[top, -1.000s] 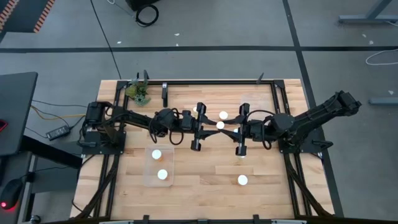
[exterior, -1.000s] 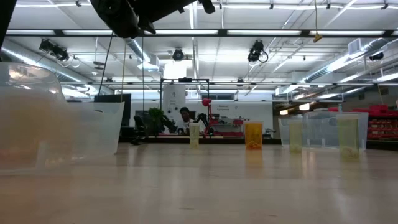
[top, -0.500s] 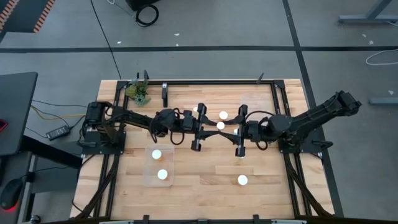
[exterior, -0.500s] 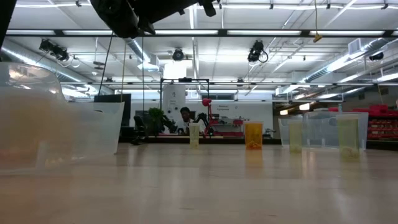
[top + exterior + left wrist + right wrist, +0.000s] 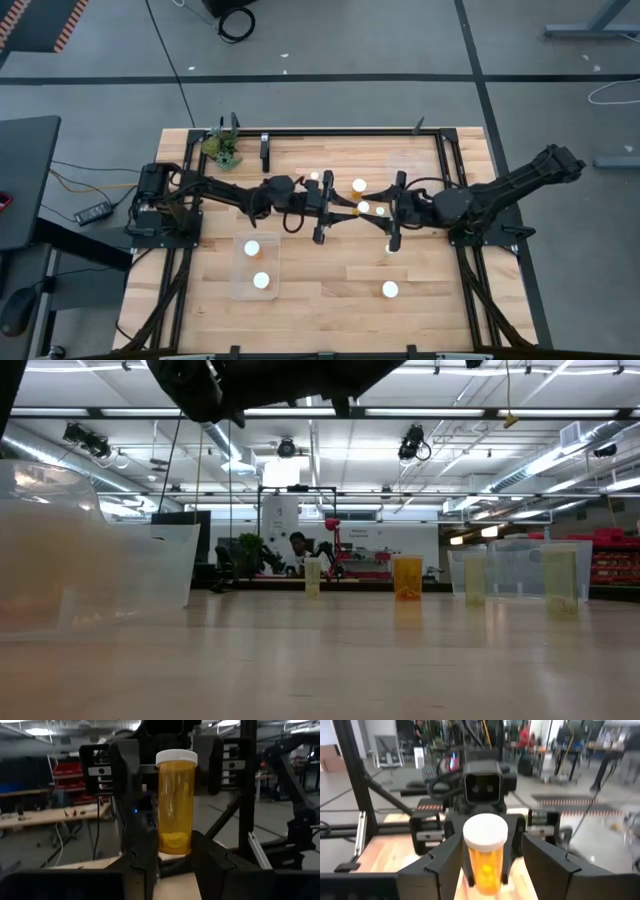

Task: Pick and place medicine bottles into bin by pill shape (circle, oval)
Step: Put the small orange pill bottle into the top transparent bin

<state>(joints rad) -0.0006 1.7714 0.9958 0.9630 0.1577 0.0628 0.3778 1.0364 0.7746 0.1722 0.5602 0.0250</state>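
On the table (image 5: 330, 285), seven medicine bottles (image 5: 389, 289); two inside one bin (image 5: 240, 288).

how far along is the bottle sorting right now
Done: two bottles sit in the clear bin. In hand: the left gripper grips another bottle by its base, with the right gripper open around it. Left: at least three bottles stand loose on the table.
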